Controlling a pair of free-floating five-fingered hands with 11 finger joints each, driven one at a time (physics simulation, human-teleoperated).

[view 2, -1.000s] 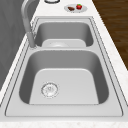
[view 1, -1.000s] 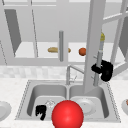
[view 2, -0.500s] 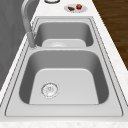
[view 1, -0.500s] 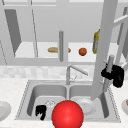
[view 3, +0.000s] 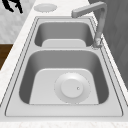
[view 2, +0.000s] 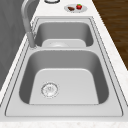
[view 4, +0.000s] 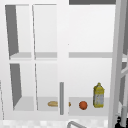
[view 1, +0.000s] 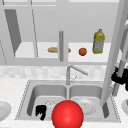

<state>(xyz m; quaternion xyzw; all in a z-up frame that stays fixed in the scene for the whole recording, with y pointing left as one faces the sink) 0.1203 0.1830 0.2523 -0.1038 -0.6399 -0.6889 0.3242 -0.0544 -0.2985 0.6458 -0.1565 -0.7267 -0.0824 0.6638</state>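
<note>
Black right hand [view 1: 119, 77] wrapped round the open cabinet door's handle [view 1: 119, 75], off to the right of the sink [view 1: 25, 100].
No readable label on the yellow bottle [view 1: 98, 41], which sits on the cabinet shelf next to an orange [view 1: 82, 51] and a bread roll [view 1: 53, 49]. Left hand [view 1: 40, 111] hangs loosely curled, empty, over the left basin, beside the red ball [view 1: 67, 114].

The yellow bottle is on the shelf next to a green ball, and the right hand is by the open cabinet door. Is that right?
Not quite. The ball beside the yellow bottle on the shelf is orange, not green, as the front view shows. The right hand is indeed by the open cabinet door.
</note>
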